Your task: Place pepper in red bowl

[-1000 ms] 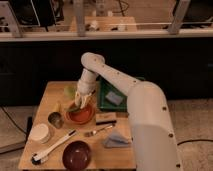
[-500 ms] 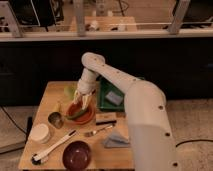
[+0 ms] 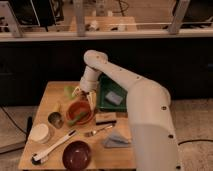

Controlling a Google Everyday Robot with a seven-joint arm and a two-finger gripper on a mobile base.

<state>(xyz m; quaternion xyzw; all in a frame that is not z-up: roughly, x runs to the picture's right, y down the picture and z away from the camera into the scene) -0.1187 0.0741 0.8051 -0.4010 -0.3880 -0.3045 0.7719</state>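
The red bowl [image 3: 80, 112] sits on the wooden table, left of centre. The slim dull-green pepper [image 3: 77, 118] lies inside it, slanted over the bowl's near-left rim. My gripper [image 3: 84, 95] hangs just above the bowl's far rim. Its fingers are spread apart and hold nothing. The gripper is clear of the pepper.
A pale green lump [image 3: 69, 91] and a small yellow item [image 3: 56, 106] lie left of the bowl. A metal cup [image 3: 55, 120], white container [image 3: 40, 133], white brush [image 3: 52, 147], dark maroon bowl [image 3: 76, 155], fork [image 3: 97, 131], grey cloth [image 3: 115, 140] and green tray [image 3: 106, 102] surround it.
The gripper has lifted up and back from the red bowl. The pepper now lies free in the bowl.
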